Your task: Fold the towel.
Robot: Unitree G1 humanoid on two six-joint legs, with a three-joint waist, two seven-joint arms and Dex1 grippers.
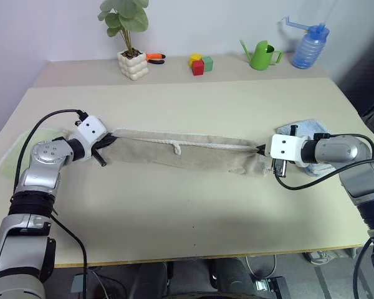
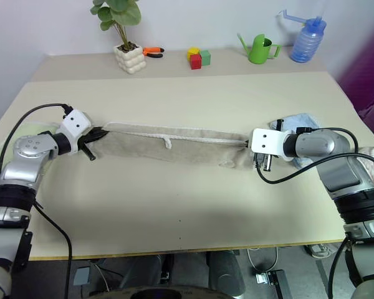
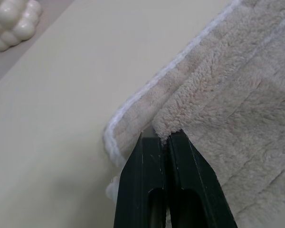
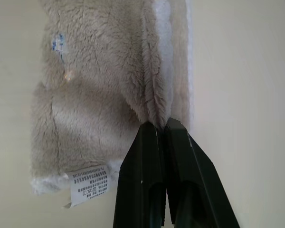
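Stretching between both arms, the towel (image 1: 181,154) — each pincer (image 1: 105,149) (image 1: 259,149) clamped on an end.

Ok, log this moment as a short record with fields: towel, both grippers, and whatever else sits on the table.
towel: beige towel stretched in a long narrow band across the table, held at both ends
left gripper: shut on the towel's left end
right gripper: shut on the towel's right end
light blue towel: beside the right arm
light green towel: at the table's left edge
back ledge: potted plant, coloured blocks, green watering can, blue spray bottle
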